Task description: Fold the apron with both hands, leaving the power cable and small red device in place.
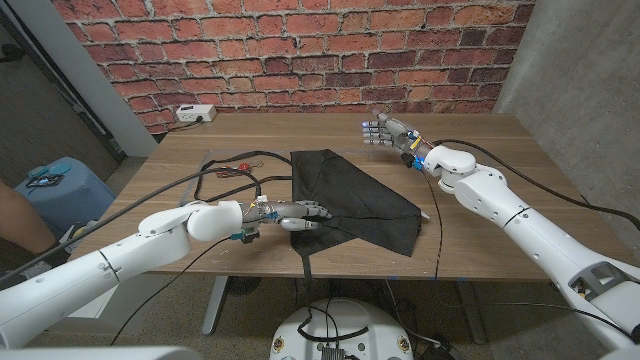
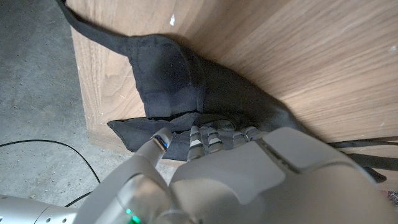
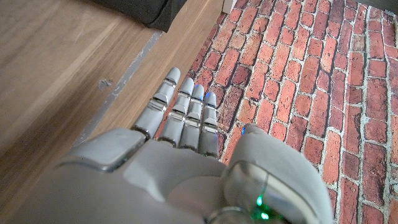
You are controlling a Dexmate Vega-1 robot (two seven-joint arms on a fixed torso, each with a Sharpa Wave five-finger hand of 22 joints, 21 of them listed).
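The black apron (image 1: 345, 195) lies crumpled in the middle of the wooden table (image 1: 480, 240), one strap (image 1: 305, 262) trailing off the front edge. My left hand (image 1: 290, 213) reaches onto its left edge with fingers stretched out, touching the cloth. In the left wrist view the fingertips (image 2: 211, 134) lie against a fold of the apron (image 2: 174, 87), the thumb apart from them. My right hand (image 1: 385, 130) hovers over the table's far right with fingers straight and apart, holding nothing; its fingers (image 3: 186, 112) point left across the table. The power cable (image 1: 215, 172) and small red device (image 1: 238, 168) sit left of the apron.
A white power strip (image 1: 195, 113) sits behind the table's far left corner. A blue bin (image 1: 65, 185) and a person's arm (image 1: 15, 215) are beside the table on the left. A black cable (image 1: 440, 235) runs across the table's right side.
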